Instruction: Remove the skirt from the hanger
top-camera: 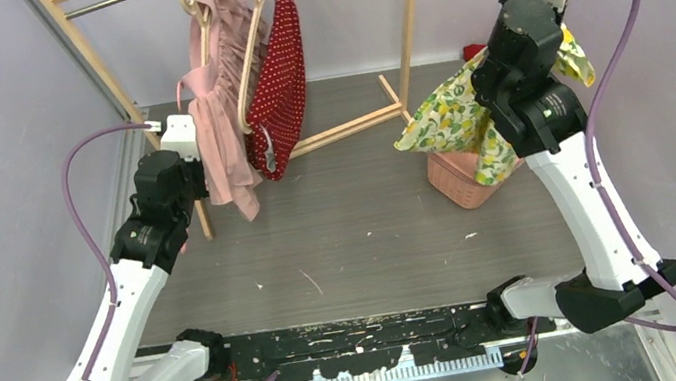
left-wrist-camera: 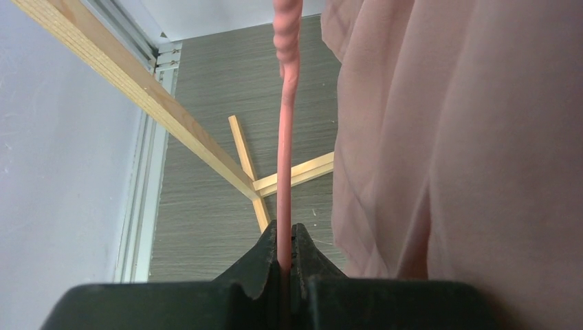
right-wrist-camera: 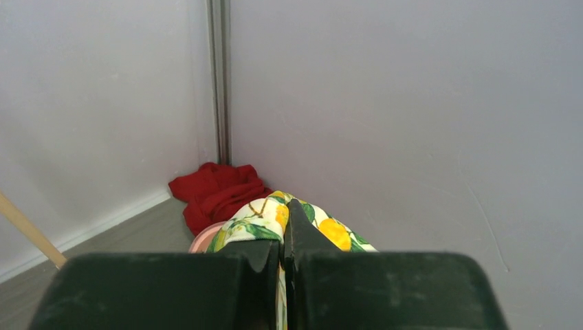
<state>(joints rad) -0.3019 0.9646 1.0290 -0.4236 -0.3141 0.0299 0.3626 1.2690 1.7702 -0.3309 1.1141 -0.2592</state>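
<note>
We log: left end effector (left-wrist-camera: 284, 237) pinches strip of pale pink gathered skirt (left-wrist-camera: 447, 172), rising lengthwise above it to curved wooden hanger (top-camera: 247, 81); right end effector (right-wrist-camera: 283, 221), pinching lemon-print cloth (right-wrist-camera: 251, 223), farther.

Four garments (top-camera: 225, 137), two hangers (top-camera: 250, 57), one basket (top-camera: 460, 184)

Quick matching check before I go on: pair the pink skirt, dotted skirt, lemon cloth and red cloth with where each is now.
1 pink skirt
2 dotted skirt
3 lemon cloth
4 red cloth

A lying in the back corner
B pinched by the left gripper
C hanging, ungripped
D pinched by the right gripper

Pairs: 1-B, 2-C, 3-D, 4-A
</note>
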